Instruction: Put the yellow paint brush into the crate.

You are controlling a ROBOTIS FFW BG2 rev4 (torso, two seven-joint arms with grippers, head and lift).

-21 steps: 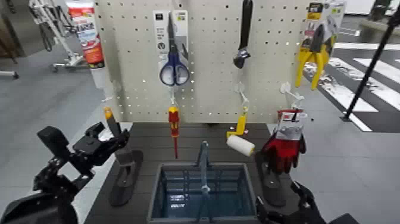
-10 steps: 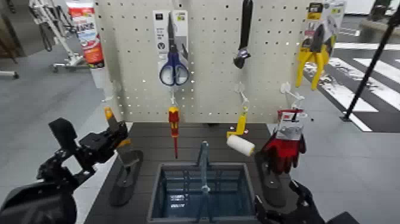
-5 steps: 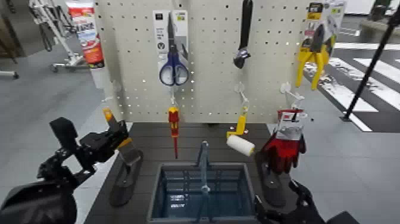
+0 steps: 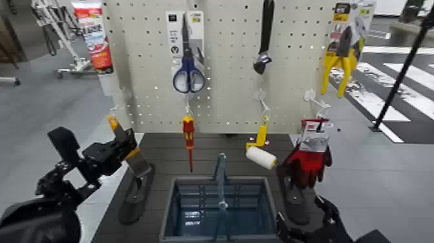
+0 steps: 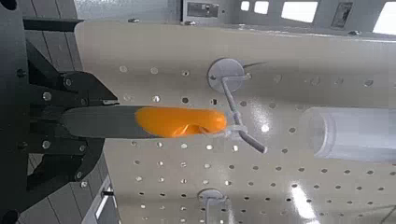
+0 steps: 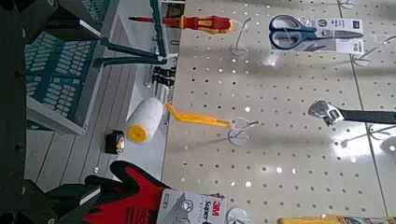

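The basket (image 6: 58, 79) fills the upper left of the frame, its handle (image 6: 131, 52) reaching toward the top centre. There a screwdriver (image 6: 198, 23), red and yellow, passes behind part of that handle. Just right of top centre hang the blue scissors (image 6: 297, 34) on a white card. The roller (image 6: 149, 119), white with a yellow handle, lies left of centre, its handle's end near a hook (image 6: 239, 133) on the pegboard (image 6: 280, 103). A wrench (image 6: 350, 115) with a dark handle enters from the right edge. At the lower left is a red and black glove (image 6: 126, 198), beside its white "3M" label (image 6: 190, 207). Something yellow (image 6: 318, 220) shows at the bottom right.
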